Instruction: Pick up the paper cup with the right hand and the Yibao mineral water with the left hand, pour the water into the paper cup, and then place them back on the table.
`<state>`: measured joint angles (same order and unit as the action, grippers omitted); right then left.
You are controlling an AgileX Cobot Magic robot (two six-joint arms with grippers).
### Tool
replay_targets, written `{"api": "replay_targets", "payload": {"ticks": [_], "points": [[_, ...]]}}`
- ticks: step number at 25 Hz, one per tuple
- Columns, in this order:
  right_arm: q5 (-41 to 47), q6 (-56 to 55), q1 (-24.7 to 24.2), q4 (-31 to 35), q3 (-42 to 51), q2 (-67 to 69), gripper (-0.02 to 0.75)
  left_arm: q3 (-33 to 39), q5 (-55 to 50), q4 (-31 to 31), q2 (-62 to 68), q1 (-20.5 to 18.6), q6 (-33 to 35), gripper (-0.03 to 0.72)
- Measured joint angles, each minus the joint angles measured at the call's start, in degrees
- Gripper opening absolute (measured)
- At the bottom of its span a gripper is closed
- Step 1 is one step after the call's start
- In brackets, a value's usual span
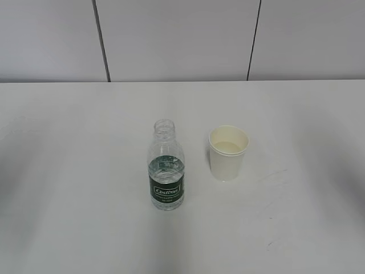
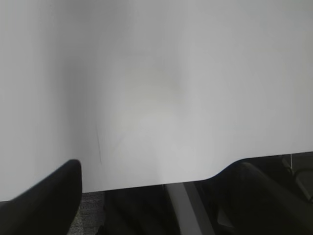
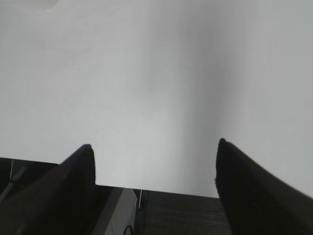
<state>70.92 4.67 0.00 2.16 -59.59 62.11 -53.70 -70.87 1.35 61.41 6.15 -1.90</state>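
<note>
The Yibao mineral water [image 1: 166, 171], a clear ribbed bottle with a dark green label and no cap, stands upright near the middle of the white table [image 1: 68, 171]. Water [image 1: 166, 166] fills roughly its lower half. The white paper cup [image 1: 228, 153] stands upright just to its right, a small gap between them. Neither arm shows in the exterior view. In the left wrist view my left gripper [image 2: 156, 166] is open and empty over the table's near edge. In the right wrist view my right gripper [image 3: 154, 145] is open wide and empty, also over the near edge. Neither wrist view shows the bottle; only the right one shows the cup, just its edge at the top left corner.
A grey panelled wall [image 1: 177, 40] stands behind the table's far edge. Both wrist views show the table's front edge [image 3: 146, 188], with dark floor and frame parts [image 2: 146, 210] below it.
</note>
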Motion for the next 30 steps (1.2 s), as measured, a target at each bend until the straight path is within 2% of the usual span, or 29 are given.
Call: {"api": "replay_targets", "payload": {"ticks": [10,23,30], "points": [[0.0,0.1,0.0,-1.4,14.8,-14.7,0.594,11.2,1.6,-1.4,-16.2,0.0,-0.9,0.574],[-6.2,0.1,0.0,-1.4,29.2,-29.2,0.594,23.6,8.2,-2.4,-34.4,0.0,-1.0,0.574],[-6.5,0.3,0.0,-1.4,31.5,-35.5,0.594,24.3,8.4,-2.5,-48.9,0.0,-1.0,0.574]]}}
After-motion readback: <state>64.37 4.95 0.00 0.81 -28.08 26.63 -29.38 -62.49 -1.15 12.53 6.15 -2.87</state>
